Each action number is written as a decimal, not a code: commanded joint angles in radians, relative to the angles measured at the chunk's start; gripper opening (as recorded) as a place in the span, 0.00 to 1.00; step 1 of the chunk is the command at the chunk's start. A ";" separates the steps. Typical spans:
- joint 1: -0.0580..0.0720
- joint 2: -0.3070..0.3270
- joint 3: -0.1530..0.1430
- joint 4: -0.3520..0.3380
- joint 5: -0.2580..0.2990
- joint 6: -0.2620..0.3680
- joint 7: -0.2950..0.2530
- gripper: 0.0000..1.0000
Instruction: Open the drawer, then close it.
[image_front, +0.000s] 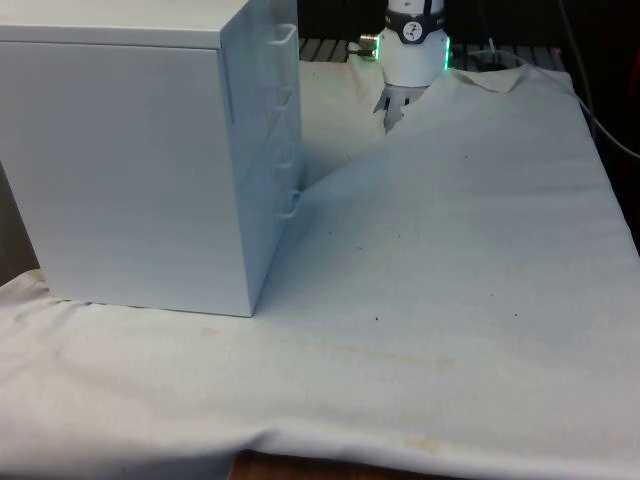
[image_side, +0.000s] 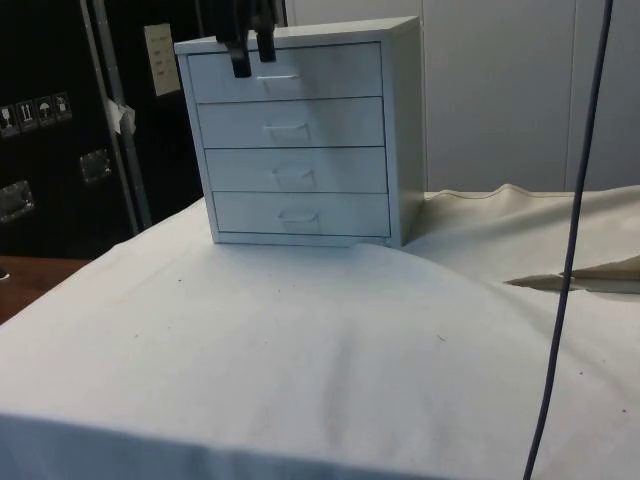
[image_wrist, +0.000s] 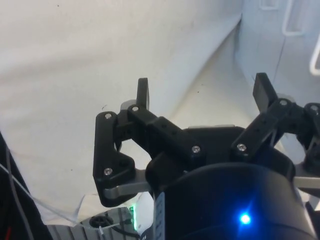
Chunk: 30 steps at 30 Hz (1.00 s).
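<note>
A white cloth covers the desk (image_side: 300, 350), where a white chest (image_side: 300, 140) of four shut drawers stands. The hand (image_side: 252, 55) hangs open before the top drawer (image_side: 330, 72), near its handle (image_side: 279, 78). The drawer looks rigid and light; the thin bar handle, likely slippery, is the place to grip.

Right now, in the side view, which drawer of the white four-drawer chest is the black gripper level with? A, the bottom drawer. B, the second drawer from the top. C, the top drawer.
C: in the side view the black gripper hangs in front of the top drawer of the white four-drawer chest, beside that drawer's handle; all four drawers look shut.
</note>
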 joint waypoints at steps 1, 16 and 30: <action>0.002 -0.001 0.000 -0.009 -0.012 0.018 -0.005 1.00; 0.007 0.019 0.010 -0.006 -0.110 0.016 0.025 1.00; 0.010 0.035 0.018 -0.010 -0.207 0.022 0.095 1.00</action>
